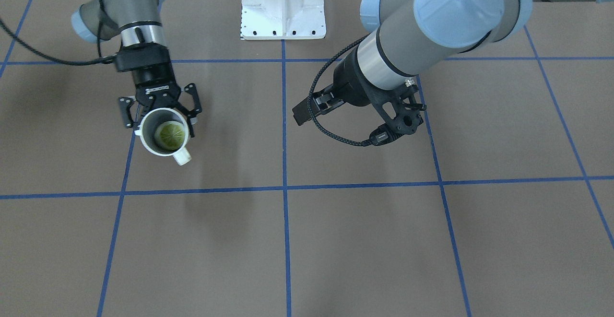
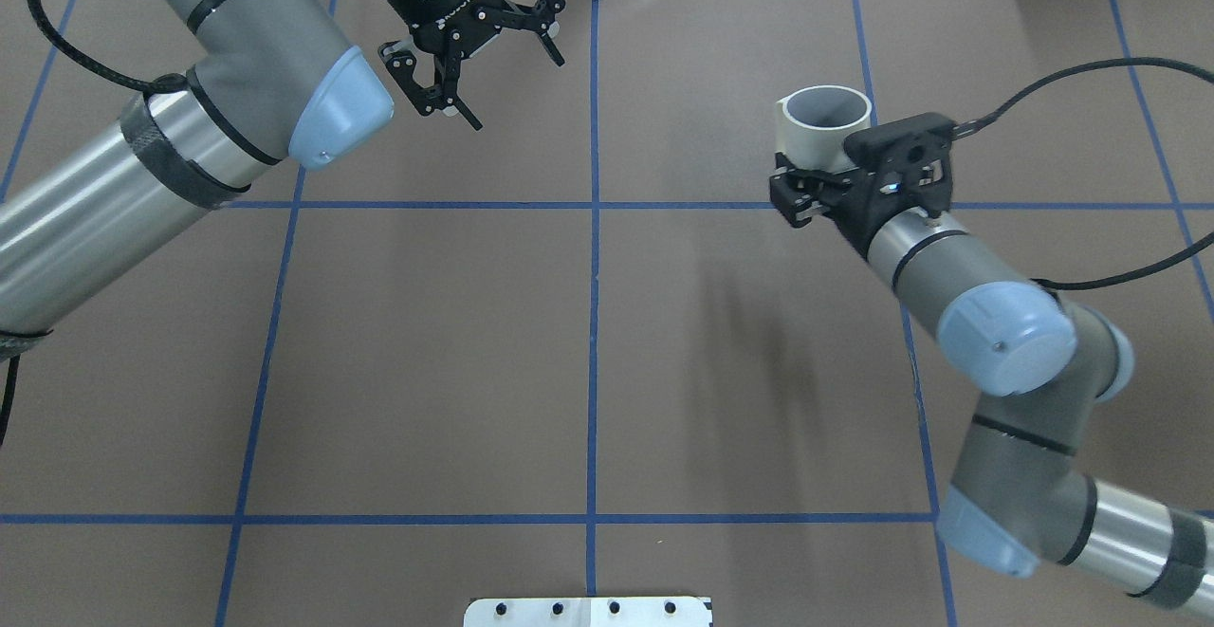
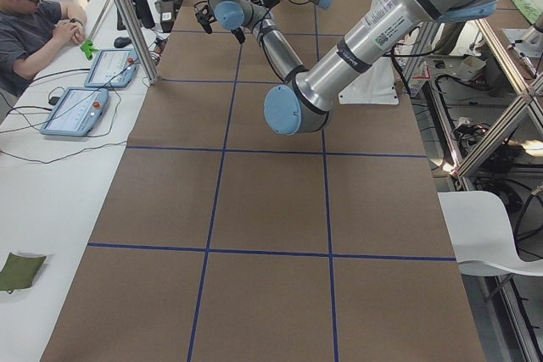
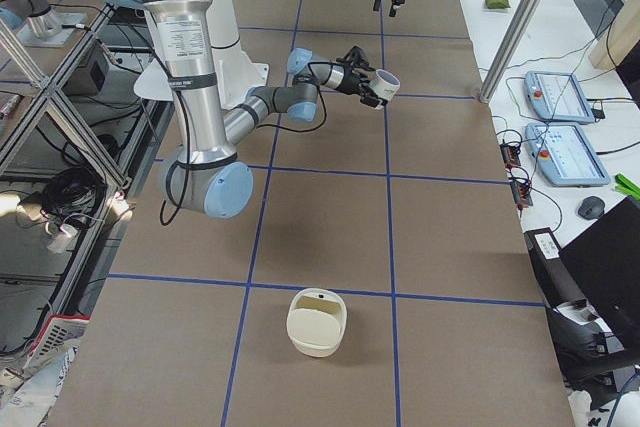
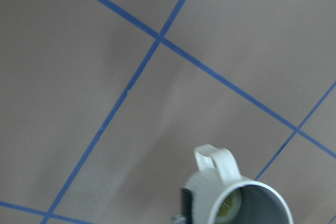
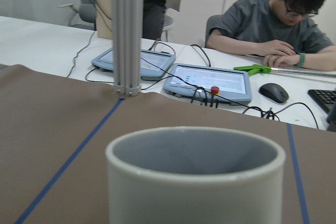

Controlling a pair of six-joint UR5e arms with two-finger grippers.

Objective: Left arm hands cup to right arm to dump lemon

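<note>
Handover apparently complete: the right gripper (image 1: 164, 115) is clamped on the cup (image 1: 152, 132), one finger pressed to each side of its wall. The mug stands upright just beyond the palm, mouth facing up. The lemon (image 1: 171, 135) lies on the cup's bottom, walled in between the two fingers. The cup's long axis runs upright, square to the line joining the fingers, so a roll of this wrist looks enough to tip the fruit out. The handle (image 1: 182, 156) juts from the side farthest from the palm. Well apart from these fingers, the left gripper (image 2: 517, 86) hangs with fingers spread, holding nothing.
</note>
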